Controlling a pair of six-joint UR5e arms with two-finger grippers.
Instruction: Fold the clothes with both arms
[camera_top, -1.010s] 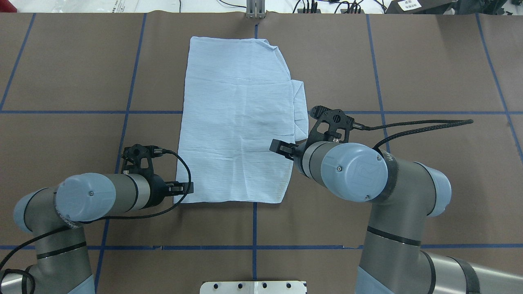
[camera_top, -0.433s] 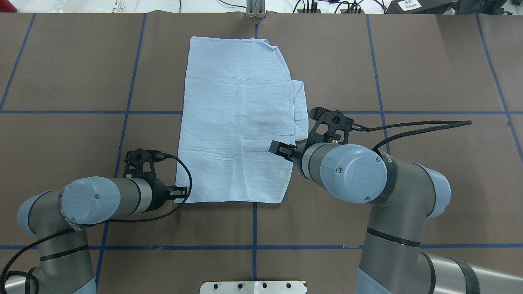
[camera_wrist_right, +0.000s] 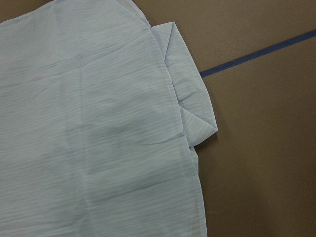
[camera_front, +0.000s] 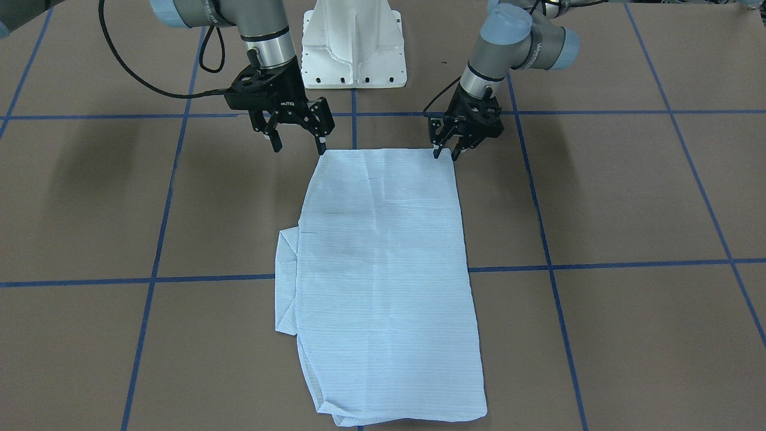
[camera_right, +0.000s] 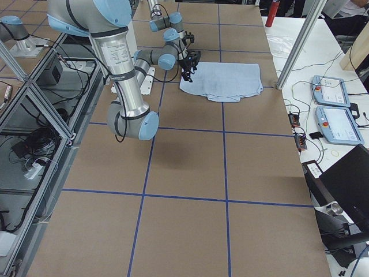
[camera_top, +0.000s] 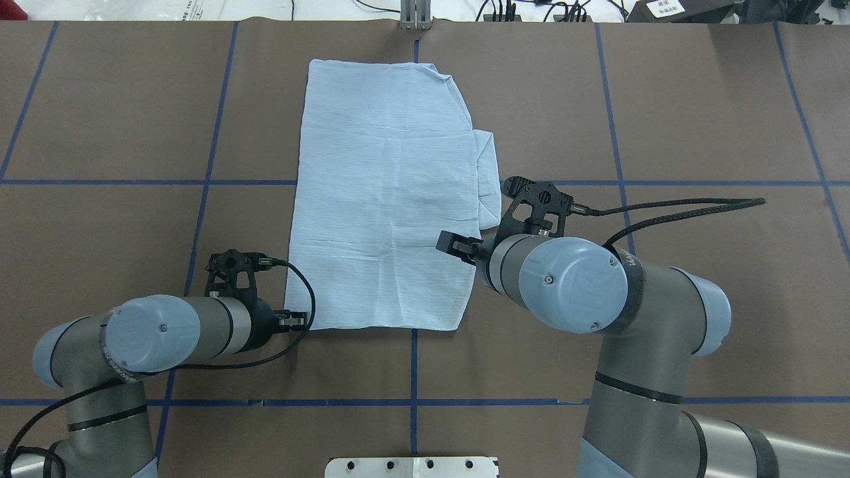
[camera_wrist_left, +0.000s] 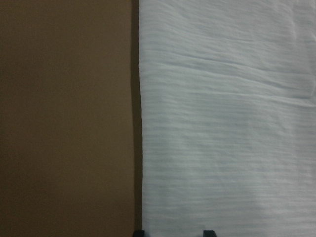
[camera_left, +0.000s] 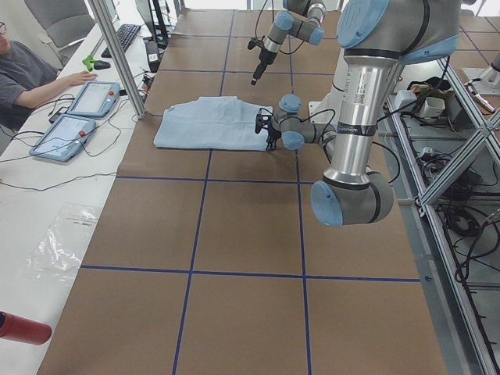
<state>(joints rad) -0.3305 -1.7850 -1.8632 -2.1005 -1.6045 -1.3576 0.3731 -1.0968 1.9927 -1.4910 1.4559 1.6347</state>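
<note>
Two near hem corners look the best holds. Left gripper (camera_top: 297, 320), fingers parted, straddles one corner of the shirt (camera_top: 385, 199), which lies folded flat mid-table. Thin and limp, it should sag. Right gripper (camera_front: 299, 146) hangs wide open over the right edge.

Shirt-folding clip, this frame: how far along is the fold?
Done: the shirt lies flat as a long rectangle, a flap poking out on its right. In hand: the left gripper, half open, sits low at the near-left corner; the right gripper, open, hangs above the right edge. Left: gripping and the crosswise folds.
</note>
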